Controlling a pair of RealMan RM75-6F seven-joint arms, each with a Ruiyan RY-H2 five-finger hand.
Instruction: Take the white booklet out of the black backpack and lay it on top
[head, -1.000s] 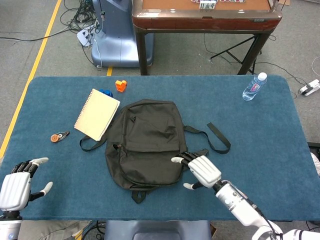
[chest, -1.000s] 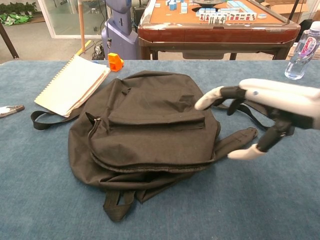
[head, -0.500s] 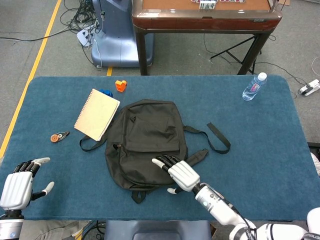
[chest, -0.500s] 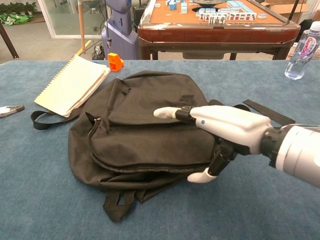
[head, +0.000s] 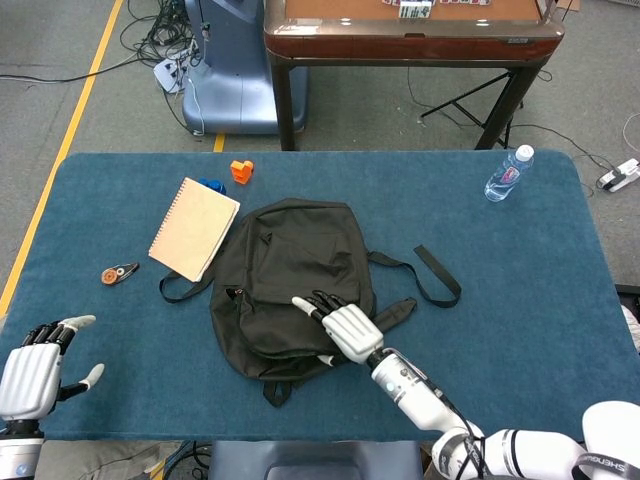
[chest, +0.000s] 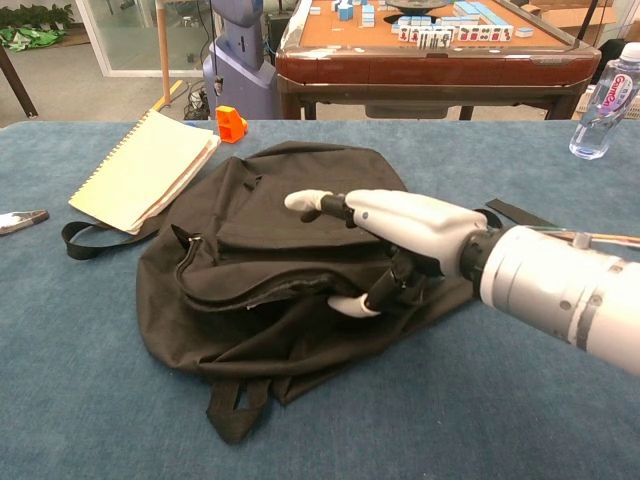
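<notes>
Under the right hand (chest: 400, 235) lies the black fabric backpack (chest: 290, 260), over whose front flap the fingers are stretched while the thumb is tucked beneath the flap's lifted edge, but the flap is not yet pinched; the left hand (head: 35, 370) is held apart with fingers spread and nothing in it. No white booklet can be seen in the opened gap, and whether one lies inside cannot be told. Compared with half a second ago, the right hand has been moved further over the backpack and the flap raised.
</notes>
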